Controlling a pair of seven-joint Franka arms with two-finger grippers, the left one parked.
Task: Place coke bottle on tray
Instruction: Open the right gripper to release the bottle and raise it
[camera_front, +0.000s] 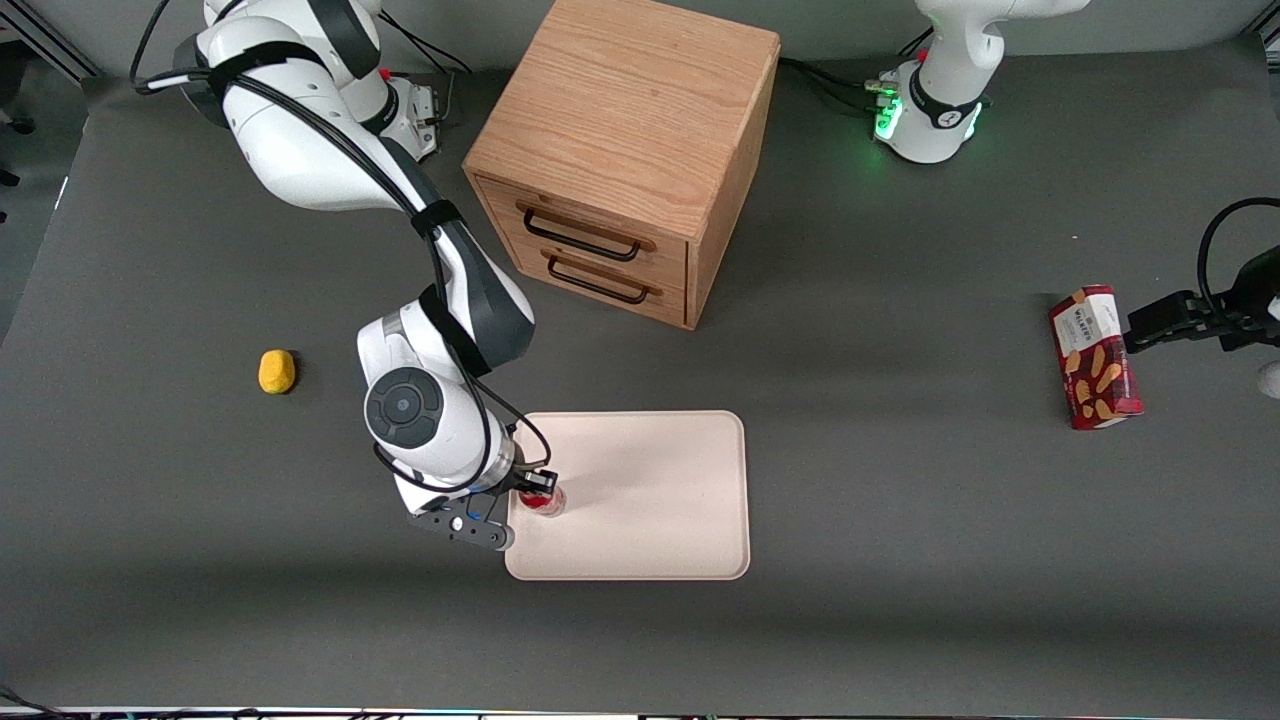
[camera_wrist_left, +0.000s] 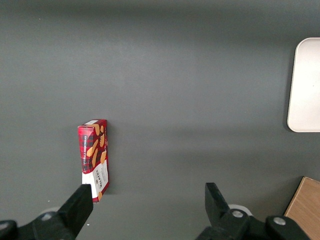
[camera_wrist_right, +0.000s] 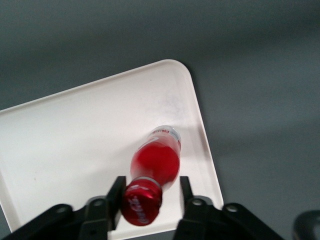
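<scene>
The coke bottle stands upright on the cream-white tray, close to the tray edge toward the working arm's end. In the right wrist view I look down on its red cap and red label, with the clear base resting on the tray. My right gripper hangs over the bottle with its fingers either side of the cap. One finger is against the cap and the other stands off with a visible gap, so the gripper is open.
A wooden two-drawer cabinet stands farther from the front camera than the tray. A yellow lump lies toward the working arm's end. A red snack box lies toward the parked arm's end, also in the left wrist view.
</scene>
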